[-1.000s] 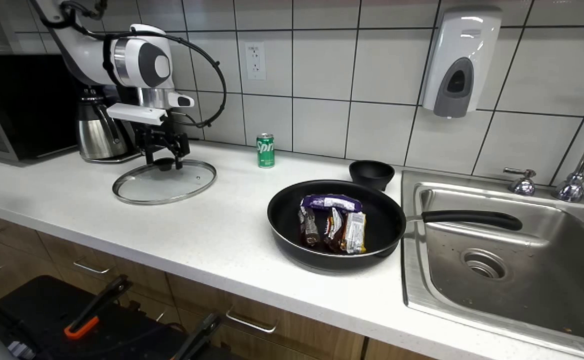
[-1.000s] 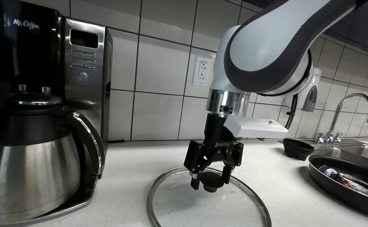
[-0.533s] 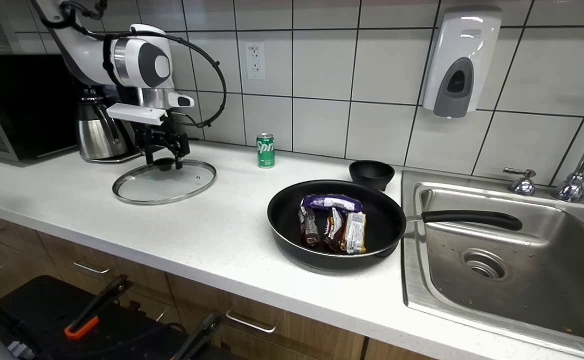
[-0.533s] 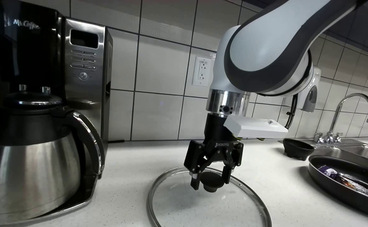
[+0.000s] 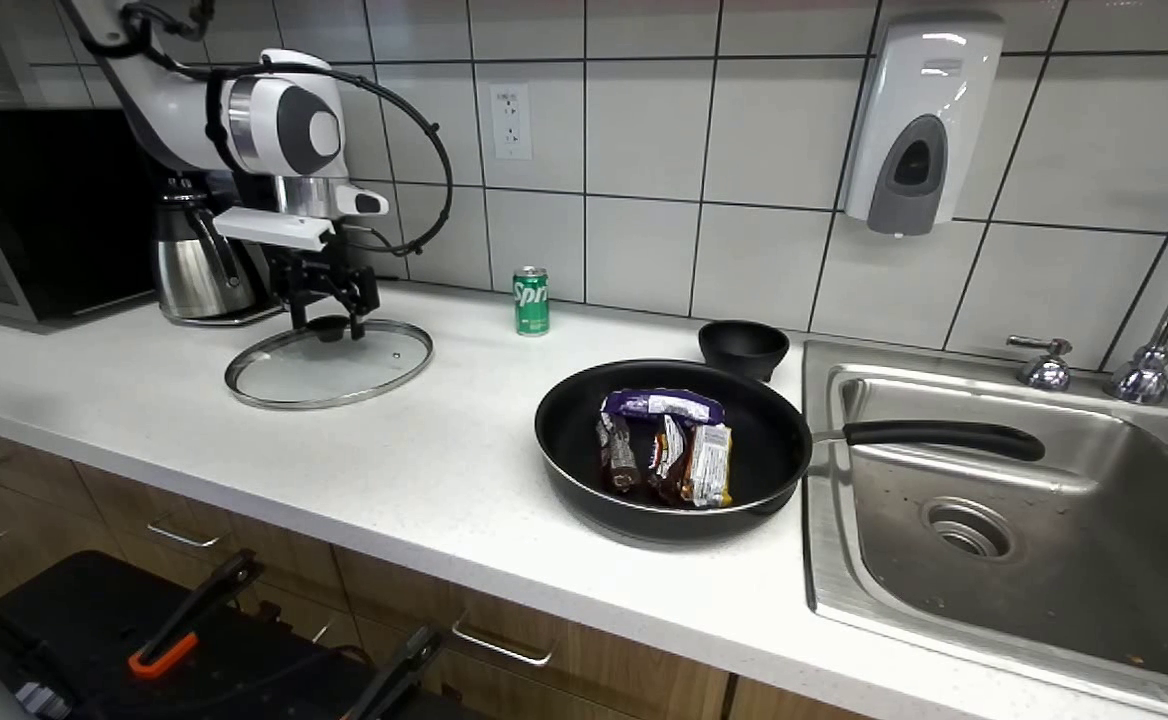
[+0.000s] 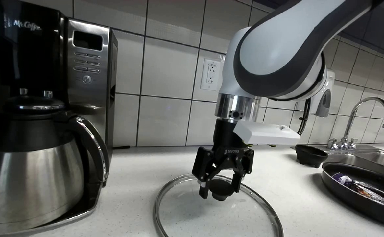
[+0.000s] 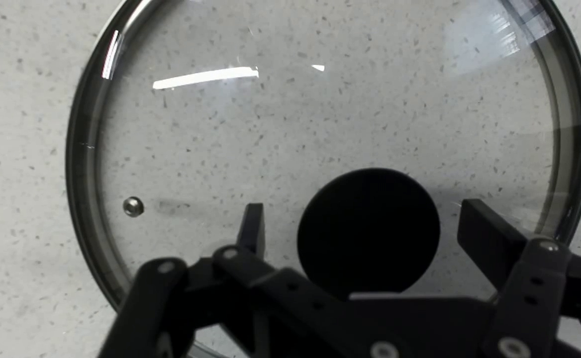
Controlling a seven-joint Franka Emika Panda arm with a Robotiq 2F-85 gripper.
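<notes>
Black two-finger gripper (image 6: pixel 220 189), jaws apart, straddles the round black knob (image 7: pixel 368 231) of a steel-rimmed glass lid (image 7: pixel 320 124); off-centre closing could tilt it.

In an exterior view we see the glass lid (image 6: pixel 195 210) cropped below and the frying pan (image 6: pixel 353 204) cropped at right. In the wrist view, the gripper (image 7: pixel 363 211) conceals the lower edge of the black knob (image 7: pixel 370 231). In an exterior view, we cannot read the small print on the white wrapper (image 5: pixel 710 465).
</notes>
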